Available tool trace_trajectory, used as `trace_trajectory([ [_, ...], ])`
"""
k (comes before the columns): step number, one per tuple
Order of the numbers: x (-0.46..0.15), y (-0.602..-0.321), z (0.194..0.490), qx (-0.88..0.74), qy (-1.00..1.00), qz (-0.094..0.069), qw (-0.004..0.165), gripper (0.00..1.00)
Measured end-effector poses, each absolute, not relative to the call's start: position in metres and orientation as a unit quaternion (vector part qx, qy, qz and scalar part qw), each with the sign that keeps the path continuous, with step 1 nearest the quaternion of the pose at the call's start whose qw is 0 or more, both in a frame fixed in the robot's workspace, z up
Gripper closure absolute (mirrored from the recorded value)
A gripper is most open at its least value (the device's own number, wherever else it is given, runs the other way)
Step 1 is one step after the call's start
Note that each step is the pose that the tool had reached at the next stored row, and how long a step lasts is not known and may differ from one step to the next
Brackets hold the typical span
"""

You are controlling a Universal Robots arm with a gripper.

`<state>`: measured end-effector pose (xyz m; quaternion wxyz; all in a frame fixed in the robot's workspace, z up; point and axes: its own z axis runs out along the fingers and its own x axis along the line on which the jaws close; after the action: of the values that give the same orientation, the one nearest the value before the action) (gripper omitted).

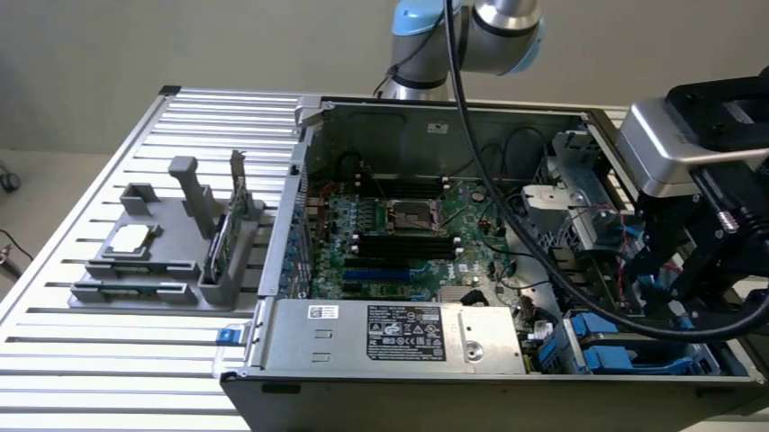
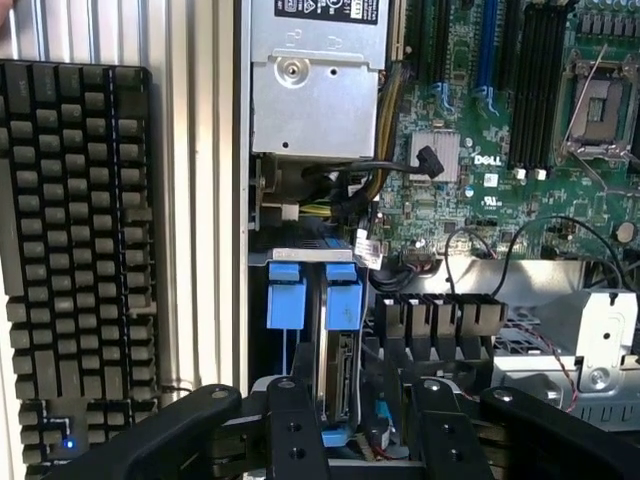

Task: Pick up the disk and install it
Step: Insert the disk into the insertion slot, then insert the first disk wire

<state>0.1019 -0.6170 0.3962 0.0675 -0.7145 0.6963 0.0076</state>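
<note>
The disk (image 2: pixel 338 385) stands on edge in the drive bay at the corner of the open computer case (image 1: pixel 301 180), its blue carrier tab (image 2: pixel 343 302) beside it. My gripper (image 2: pixel 368 432) hovers just over the bay. It is about half open: one black finger (image 2: pixel 295 430) is beside the disk, the other finger (image 2: pixel 442 435) is on the disk's other side. In the exterior view the gripper (image 1: pixel 664 297) hangs above the blue carriers (image 1: pixel 601 346) at the case's near corner, on the exterior view's right.
Another blue drive carrier (image 2: pixel 287 295) sits in the neighbouring slot. The silver power supply (image 1: pixel 397 333) and the motherboard (image 1: pixel 409 234) fill the case. Black cables (image 2: pixel 400 165) cross near the bay. A keyboard (image 2: pixel 75 250) lies beside the case. A grey fixture with a processor chip (image 1: pixel 132 238) stands on the slatted table (image 1: pixel 72 360).
</note>
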Motion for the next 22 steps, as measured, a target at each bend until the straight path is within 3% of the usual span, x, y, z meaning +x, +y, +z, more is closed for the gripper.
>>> trace_trajectory([
  [22, 0.122, -0.614, 0.394, -0.715, 0.696, 0.008, 0.068, 0.59],
])
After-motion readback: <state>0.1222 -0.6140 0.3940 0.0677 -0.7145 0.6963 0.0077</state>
